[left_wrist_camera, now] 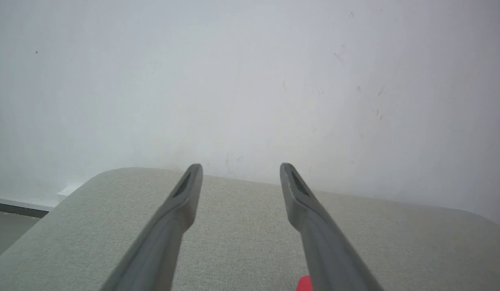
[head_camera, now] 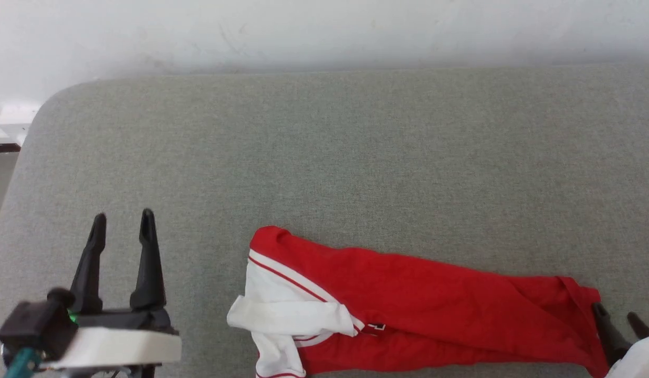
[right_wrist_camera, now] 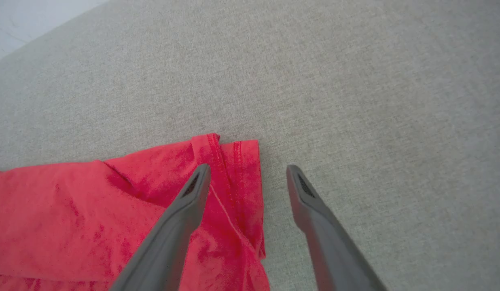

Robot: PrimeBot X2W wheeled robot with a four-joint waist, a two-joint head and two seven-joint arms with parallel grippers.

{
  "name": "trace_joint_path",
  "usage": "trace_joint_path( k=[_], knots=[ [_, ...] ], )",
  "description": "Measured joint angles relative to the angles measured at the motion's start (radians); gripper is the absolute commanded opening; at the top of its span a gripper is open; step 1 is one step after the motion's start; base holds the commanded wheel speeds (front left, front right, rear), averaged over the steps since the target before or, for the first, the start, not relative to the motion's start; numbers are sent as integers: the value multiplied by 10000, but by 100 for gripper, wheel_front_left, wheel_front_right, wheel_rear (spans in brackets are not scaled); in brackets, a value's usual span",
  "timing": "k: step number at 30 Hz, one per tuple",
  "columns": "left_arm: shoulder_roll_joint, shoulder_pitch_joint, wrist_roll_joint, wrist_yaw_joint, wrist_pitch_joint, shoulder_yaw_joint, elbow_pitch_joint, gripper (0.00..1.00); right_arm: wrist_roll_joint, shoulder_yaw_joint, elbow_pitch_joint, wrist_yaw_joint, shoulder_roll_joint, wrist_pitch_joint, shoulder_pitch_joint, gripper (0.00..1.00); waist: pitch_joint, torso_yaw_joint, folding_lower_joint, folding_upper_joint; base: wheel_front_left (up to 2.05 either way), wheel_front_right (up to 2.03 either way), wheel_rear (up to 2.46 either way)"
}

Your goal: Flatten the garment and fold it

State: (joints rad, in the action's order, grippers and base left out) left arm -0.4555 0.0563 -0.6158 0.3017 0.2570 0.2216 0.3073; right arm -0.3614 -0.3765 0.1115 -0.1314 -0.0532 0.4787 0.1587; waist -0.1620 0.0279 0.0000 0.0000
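The red garment [head_camera: 419, 310] lies folded lengthwise into a long band across the near side of the grey surface, white sleeve [head_camera: 282, 310] and striped trim at its left end. A bit of black lettering [head_camera: 376, 328] peeks out mid-fold. My left gripper [head_camera: 124, 223] stands open to the left of the garment, apart from it; a red sliver of garment [left_wrist_camera: 303, 284] shows by its right finger. My right gripper [head_camera: 616, 311] is open at the garment's right end, one finger over the red hem [right_wrist_camera: 234, 173], the other over bare fabric surface; both jaws are empty.
The grey upholstered surface [head_camera: 356, 157] stretches wide beyond the garment, with a rounded far-left corner [head_camera: 67, 94]. A white wall [head_camera: 324, 31] rises right behind it. A strip of floor and baseboard [head_camera: 1, 147] shows at the far left.
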Motion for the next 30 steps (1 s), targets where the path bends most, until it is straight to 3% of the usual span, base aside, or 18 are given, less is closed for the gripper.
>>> trace_joint_path(
  k=[7, 20, 21, 22, 23, 30],
  knots=[
    [648, 970, 2100, -182, 0, -577, 102, 100, 13, 59, -1045, 0, 4, -167, 2, 100, 71, 194, 0, 0, 0, 0, 0],
    [1160, 1332, 3095, -941, 0, -865, -449, 100, 54, 320, -2418, 0, -63, -211, -217, 100, 174, 543, -1, 0, 0, 0, 0],
    [1204, 1332, 3099, -991, 0, -872, -476, 100, 52, 309, -2533, 0, -67, -159, -277, 82, 164, 555, -1, 0, 0, 0, 0],
    [1233, 1332, 3101, -1049, 0, -878, -502, 100, 50, 314, -2600, 0, -79, -117, -339, 10, 153, 566, -1, 0, 0, 0, 0],
    [1264, 1332, 3101, -1089, 0, -890, -529, 100, -8, 251, -2679, 0, -88, -136, -398, 0, 138, 575, -1, 0, 0, 0, 0],
    [1379, 1319, 3183, -1369, 0, -980, -715, 100, 15, 232, -3032, -8, -105, -146, -772, 0, 57, 580, -1, 0, 0, 0, 0]
  ],
)
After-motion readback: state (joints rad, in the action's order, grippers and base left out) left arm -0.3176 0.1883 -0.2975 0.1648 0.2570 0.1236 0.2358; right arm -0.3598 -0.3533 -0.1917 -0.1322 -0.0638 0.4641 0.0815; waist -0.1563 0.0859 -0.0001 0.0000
